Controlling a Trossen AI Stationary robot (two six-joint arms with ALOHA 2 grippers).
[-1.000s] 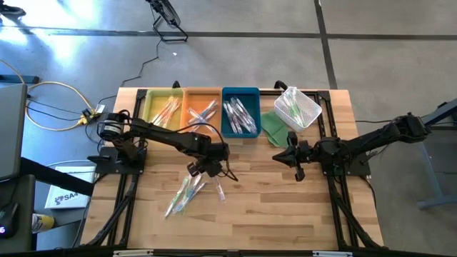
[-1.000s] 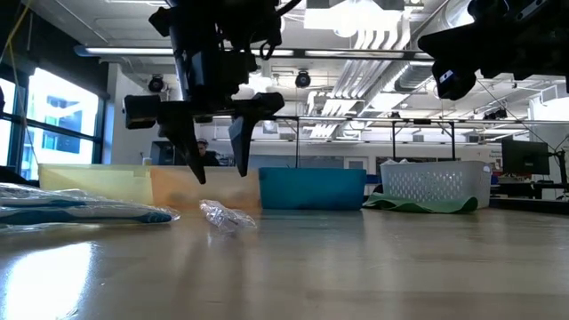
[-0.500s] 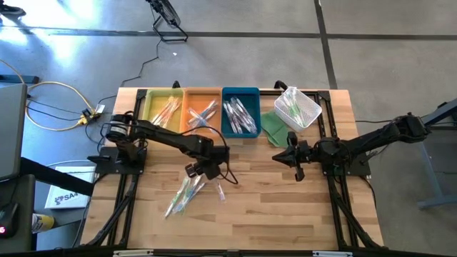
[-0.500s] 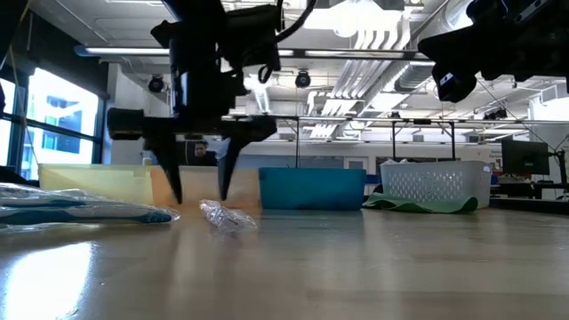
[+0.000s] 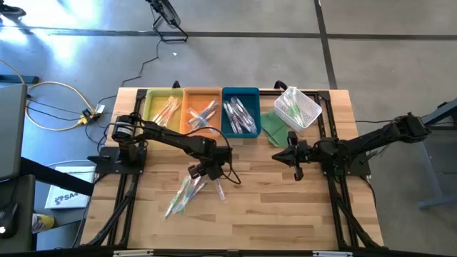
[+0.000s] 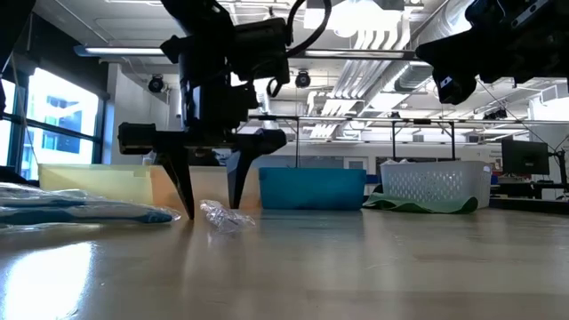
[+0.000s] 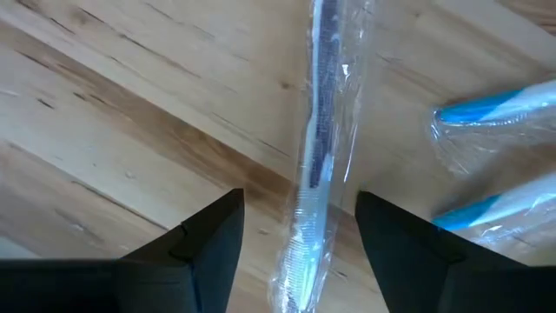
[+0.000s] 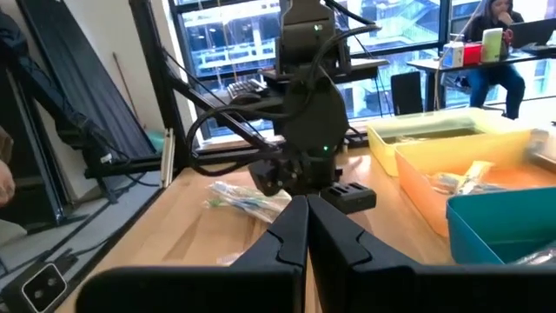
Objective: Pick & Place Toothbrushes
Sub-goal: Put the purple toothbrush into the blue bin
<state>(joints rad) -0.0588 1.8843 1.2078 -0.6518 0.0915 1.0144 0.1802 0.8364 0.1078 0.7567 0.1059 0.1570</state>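
While the left gripper [image 6: 212,209] stands low over the tabletop [image 5: 285,207], we see its fingers [image 7: 213,248] released, straddling one clear-wrapped toothbrush [image 7: 320,156] without clamping it. Just beside it lies a loose pile of toothbrushes [image 5: 182,194]. Farther back, we find the yellow tray [image 5: 162,108], orange tray [image 5: 202,111], blue tray [image 5: 240,112] and white mesh basket [image 5: 298,107], all holding toothbrushes. The right gripper [image 5: 291,155] waits mid-table, fingers clenched on nothing.

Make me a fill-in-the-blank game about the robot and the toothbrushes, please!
1. The left gripper has its fingers ____ on either side of a wrapped toothbrush.
2. The right gripper has its fingers ____.
3. The tray between the yellow tray and the blue tray is ____.

Missing words: open; shut; orange
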